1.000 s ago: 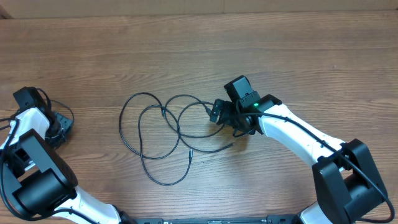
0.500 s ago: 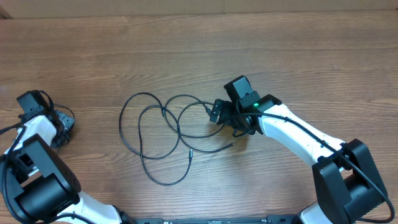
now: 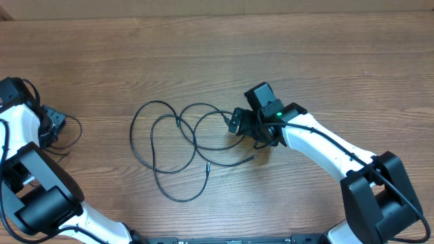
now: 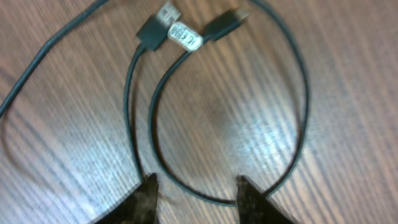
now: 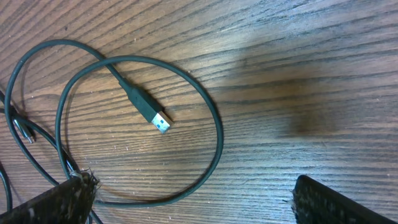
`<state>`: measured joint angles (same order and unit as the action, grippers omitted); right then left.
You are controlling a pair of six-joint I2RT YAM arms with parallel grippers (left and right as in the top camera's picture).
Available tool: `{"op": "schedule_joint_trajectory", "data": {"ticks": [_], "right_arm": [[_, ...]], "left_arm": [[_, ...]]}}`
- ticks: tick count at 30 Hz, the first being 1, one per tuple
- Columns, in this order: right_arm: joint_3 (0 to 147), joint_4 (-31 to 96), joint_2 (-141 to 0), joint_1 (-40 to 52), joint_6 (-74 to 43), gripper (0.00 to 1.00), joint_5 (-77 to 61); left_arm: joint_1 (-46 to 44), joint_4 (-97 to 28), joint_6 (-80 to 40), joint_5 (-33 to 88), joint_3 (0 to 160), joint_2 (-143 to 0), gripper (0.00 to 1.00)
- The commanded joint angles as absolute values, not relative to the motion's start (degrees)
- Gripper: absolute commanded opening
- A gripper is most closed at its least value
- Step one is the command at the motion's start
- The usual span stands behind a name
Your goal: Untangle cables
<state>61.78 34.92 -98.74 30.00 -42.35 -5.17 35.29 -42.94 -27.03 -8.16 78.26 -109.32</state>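
Observation:
The cables lie as thin black loops on the wood table, mid-left in the overhead view. My right gripper hovers at their right end, open wide; a loop with a USB plug lies ahead of it, one strand passing by the left finger. A separate black cable lies at the far left beside my left gripper. In the left wrist view its two plugs and a white label lie ahead; its loop curves on the table between the parted fingertips of the left gripper, held by neither.
The wooden table fills all views. The right arm reaches in from the lower right, the left arm from the lower left. Thicker black wires run along both arms.
The left arm has swung toward the back left edge, and its jaws have parted a little. The right arm and the central cable bundle have not moved.

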Motion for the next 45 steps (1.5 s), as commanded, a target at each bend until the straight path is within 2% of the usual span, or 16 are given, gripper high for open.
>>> {"op": "schedule_joint_trajectory", "data": {"ticks": [1, 3, 4, 6, 9, 11, 17, 19, 21, 23, 24, 30, 37, 39, 42, 45], "right_arm": [[62.3, 34.6, -97.5, 29.9, -41.9, 1.0, -5.2], [62.3, 34.6, -97.5, 29.9, -41.9, 1.0, -5.2], [62.3, 34.6, -97.5, 29.9, -41.9, 1.0, -5.2], [62.3, 34.6, -97.5, 29.9, -41.9, 1.0, -5.2], [62.3, 34.6, -97.5, 29.9, -41.9, 1.0, -5.2], [62.3, 34.6, -97.5, 29.9, -41.9, 1.0, -5.2], [62.3, 34.6, -97.5, 29.9, -41.9, 1.0, -5.2], [62.3, 34.6, -97.5, 29.9, -41.9, 1.0, -5.2], [62.3, 34.6, -97.5, 29.9, -41.9, 1.0, -5.2], [62.3, 34.6, -97.5, 29.9, -41.9, 1.0, -5.2], [62.3, 34.6, -97.5, 29.9, -41.9, 1.0, -5.2], [62.3, 34.6, -97.5, 29.9, -41.9, 1.0, -5.2], [62.3, 34.5, -97.5, 29.9, -42.0, 1.0, -5.2], [62.3, 34.3, -97.5, 29.9, -42.0, 1.0, -5.2], [62.3, 34.3, -97.5, 29.9, -42.0, 1.0, -5.2], [62.3, 34.1, -97.5, 29.9, -42.0, 1.0, -5.2]], "left_arm": [[35.7, -43.3, -29.5, -12.4, 76.2, -109.4, 0.27], [35.7, -42.3, -30.5, -13.1, 73.8, -109.4, 0.15], [35.7, -41.7, -30.5, -13.1, 72.6, -109.4, 0.14], [35.7, -40.1, -30.5, -13.6, 70.1, -109.4, 0.25], [36.1, -37.9, -30.5, -13.9, 67.2, -109.4, 0.32], [36.8, -36.7, -31.1, -13.9, 65.3, -109.4, 0.47], [39.2, -34.2, -31.3, -10.5, 63.2, -109.4, 0.46], [39.4, -33.2, -31.3, -10.5, 62.4, -109.4, 0.52], [39.4, -32.3, -31.4, -10.4, 61.8, -109.4, 0.53], [39.4, -31.2, -31.3, -9.2, 61.6, -109.4, 0.46], [39.6, -30.5, -31.3, -7.4, 61.6, -109.4, 0.46], [42.6, -29.2, -31.3, -0.6, 61.7, -109.4, 0.62], [48.1, -27.3, -31.4, 10.2, 61.7, -109.4, 0.52], [48.1, -26.7, -31.3, 10.1, 61.8, -109.4, 0.65], [47.3, -26.5, -31.3, 8.3, 62.0, -109.4, 0.6], [45.2, -26.6, -31.3, 4.0, 62.1, -109.4, 0.62]]}}
